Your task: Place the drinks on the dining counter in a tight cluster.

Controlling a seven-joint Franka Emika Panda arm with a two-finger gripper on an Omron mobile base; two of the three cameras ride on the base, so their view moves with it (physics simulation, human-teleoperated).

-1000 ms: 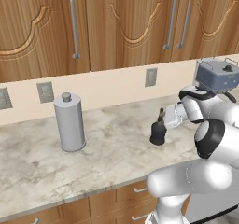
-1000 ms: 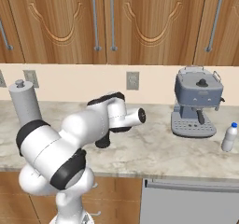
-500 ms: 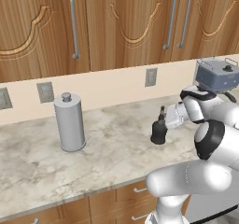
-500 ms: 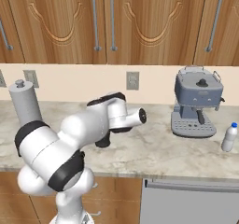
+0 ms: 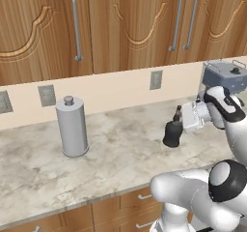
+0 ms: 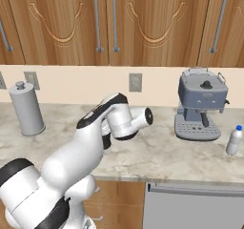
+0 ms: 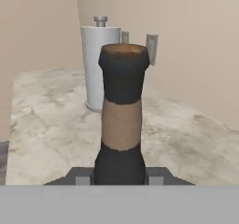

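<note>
Squat black bottle (image 5: 172, 132) stands upright, neck up, on marble surface (image 5: 120, 153) below wooden cabinets (image 5: 120, 28), claw (image 7: 120, 175) clamped on it

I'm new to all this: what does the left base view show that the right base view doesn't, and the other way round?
The left base view alone clearly shows the squat black bottle standing on the marble worktop, with the claw at its neck. The right base view alone shows the small white bottle with a blue cap, right of the coffee machine. Both views share the grey canister, the wooden wall cabinets, the wall outlets, the coffee machine and the white arm.
</note>
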